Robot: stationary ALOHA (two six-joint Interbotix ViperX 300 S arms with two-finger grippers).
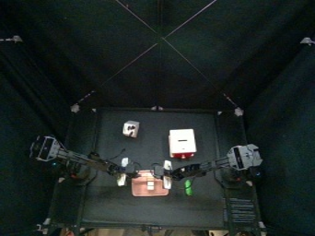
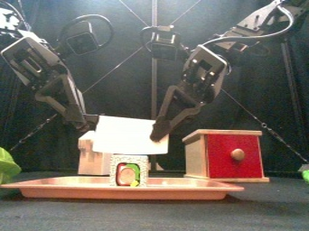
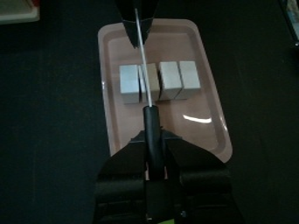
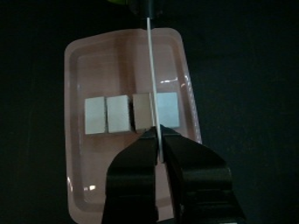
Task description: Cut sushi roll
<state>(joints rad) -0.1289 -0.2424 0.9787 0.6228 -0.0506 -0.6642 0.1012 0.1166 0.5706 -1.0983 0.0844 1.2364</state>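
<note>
The sushi roll [image 4: 131,113] lies crosswise on the pink tray [image 4: 87,184] — directly beneath the knife [image 4: 152,74] pinched by the right gripper [image 4: 160,140]; left gripper [image 3: 147,140] grips its handle.

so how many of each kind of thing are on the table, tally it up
pink tray: 1
sushi roll pieces on the tray, seen from the wrist views: 4
knife, held over the roll by both grippers, left and right: 1
red and wood box: 1
white box: 1
green items beside the tray: 2
total: 10
</note>
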